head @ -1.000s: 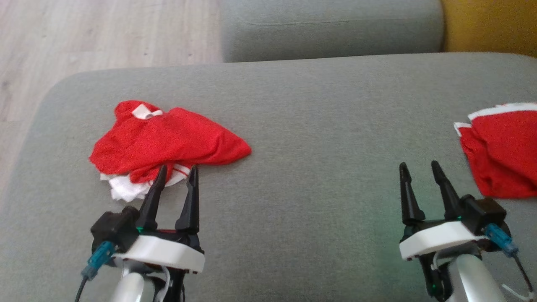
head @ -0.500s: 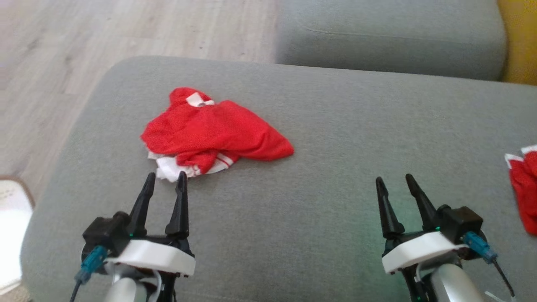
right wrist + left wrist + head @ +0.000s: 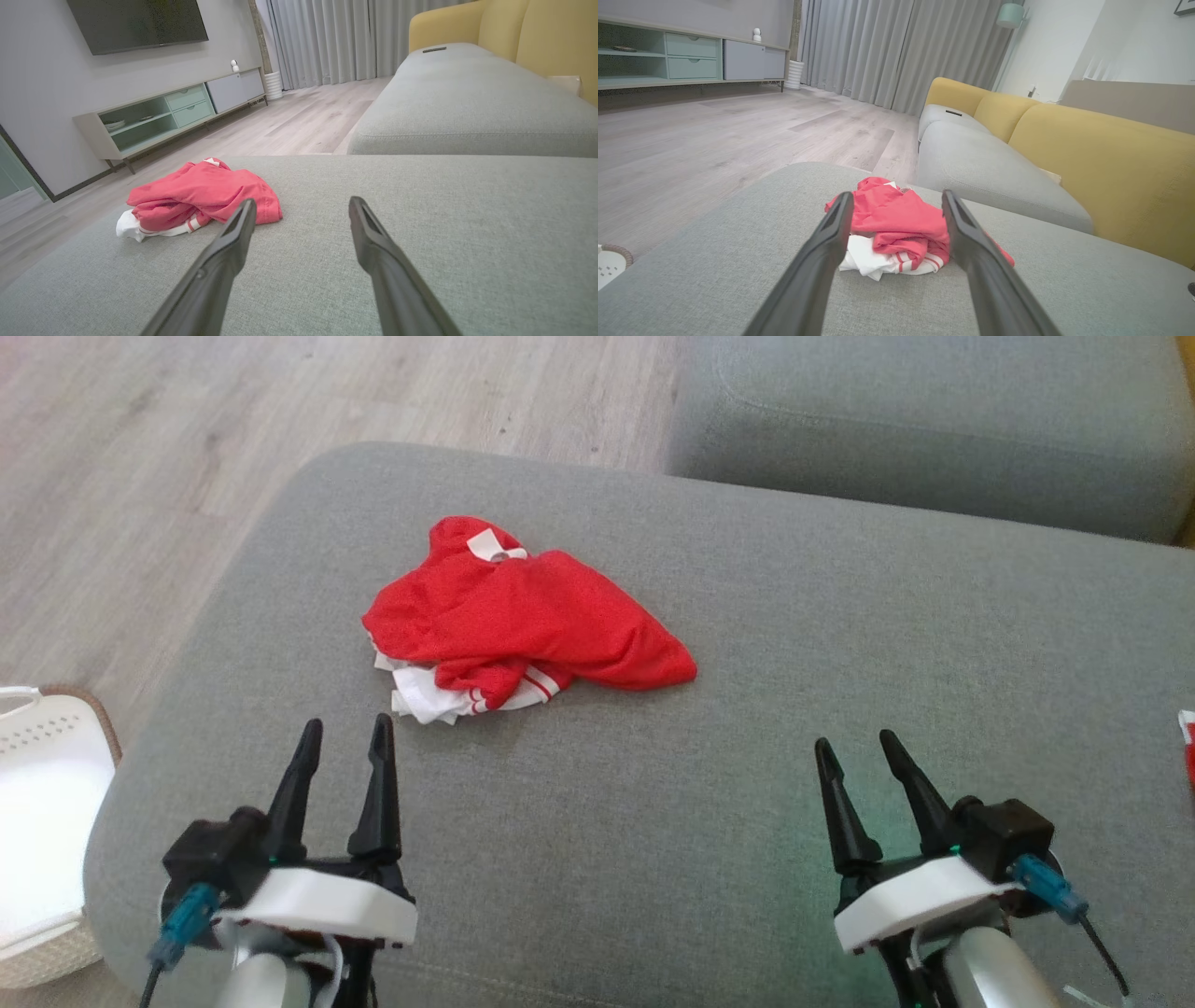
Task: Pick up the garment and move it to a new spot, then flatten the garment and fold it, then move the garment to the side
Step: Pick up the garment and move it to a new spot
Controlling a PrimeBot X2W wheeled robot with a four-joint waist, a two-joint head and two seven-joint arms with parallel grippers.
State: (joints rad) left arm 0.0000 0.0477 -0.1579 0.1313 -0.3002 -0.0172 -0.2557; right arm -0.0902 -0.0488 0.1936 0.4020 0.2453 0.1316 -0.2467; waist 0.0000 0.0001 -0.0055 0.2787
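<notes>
A crumpled red garment [image 3: 523, 616] with white trim lies in a heap on the grey sofa cushion [image 3: 747, 663], toward its left end. My left gripper [image 3: 344, 734] stands open just short of the heap's near edge, empty. In the left wrist view the garment [image 3: 901, 219] sits straight ahead between the two fingers [image 3: 831, 238]. My right gripper [image 3: 851, 743] is open and empty over bare cushion, well to the right of the heap. The right wrist view has the garment [image 3: 201, 191] off to the left of that gripper [image 3: 301, 203].
A white perforated basket [image 3: 37, 821] stands on the wood floor [image 3: 140, 476] by the cushion's left end. A second grey cushion [image 3: 934, 420] lies beyond, with a yellow backrest [image 3: 1087, 154]. A scrap of red and white cloth [image 3: 1187, 747] peeks in at the right edge.
The head camera has swung left, so the whole picture shifted right and the other red cloth slid nearly out of frame. The left fingertips now sit farther back from the garment. Both grippers stayed open.
</notes>
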